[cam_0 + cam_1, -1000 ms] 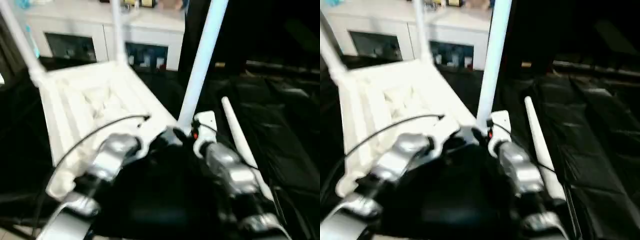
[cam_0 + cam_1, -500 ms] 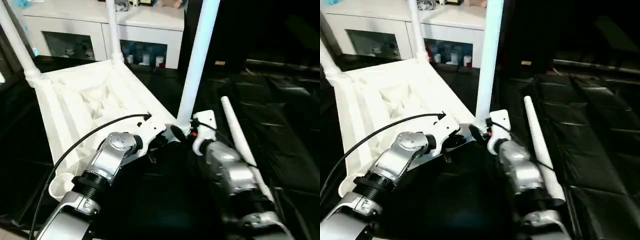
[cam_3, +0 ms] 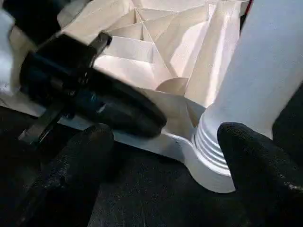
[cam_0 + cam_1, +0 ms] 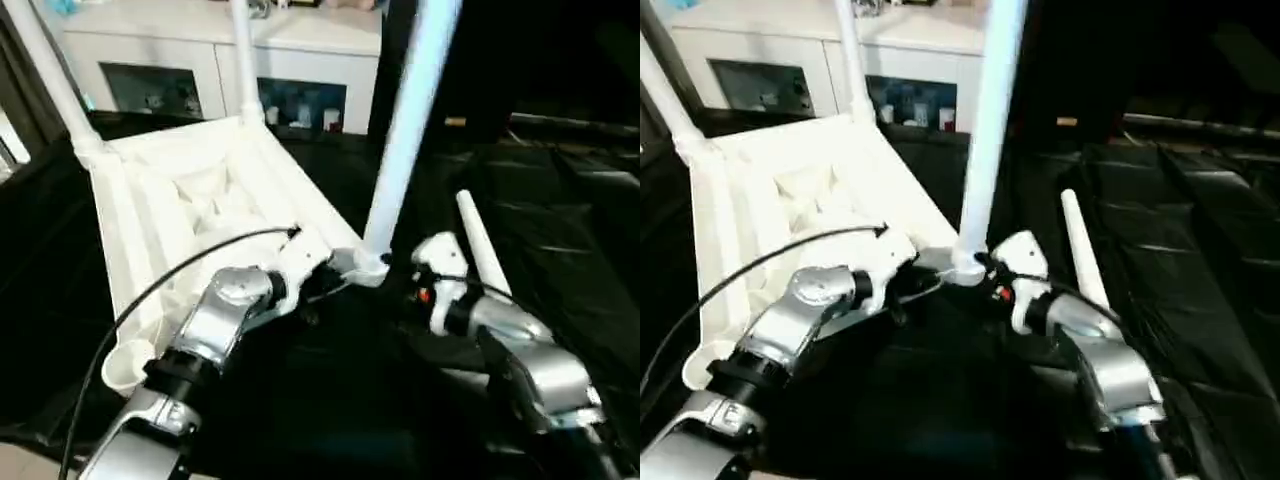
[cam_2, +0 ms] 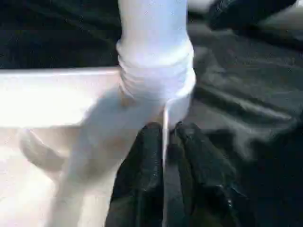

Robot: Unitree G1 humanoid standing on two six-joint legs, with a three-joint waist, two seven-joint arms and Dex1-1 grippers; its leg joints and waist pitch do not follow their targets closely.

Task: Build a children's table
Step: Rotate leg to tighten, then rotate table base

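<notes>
At centre frame in the left eye view, the left gripper (image 5: 163,156) is seen pinched on the thin rim of the tabletop (image 4: 190,200), right below the corner socket (image 3: 208,156); in the left wrist view its two black fingers (image 5: 142,175) are pressed close with only the white edge between them. The silver left forearm (image 4: 225,310) is angled up from the lower left, a black cable (image 4: 180,270) arched over it.

To the right of centre, the right gripper (image 3: 161,156) is held wide open, nothing clasped; its fingers (image 3: 80,161) are spread to either side of the socket's base in the right wrist view, with the left gripper visible beyond them in that view. The right forearm (image 4: 520,350) is reaching in from the lower right.

From that socket, the near leg (image 4: 410,130) rises steeply to the top edge, its ribbed collar seated in the socket. The tabletop is lying upside down across the left half, ribbed underside showing. Two more legs are standing at its far corners: the far left leg (image 4: 45,75) and the far middle leg (image 4: 245,60). A loose leg (image 4: 480,250) is lying on the black cover (image 4: 570,220), just right of the right gripper. A white cabinet (image 4: 200,60) is spread along the top left.
</notes>
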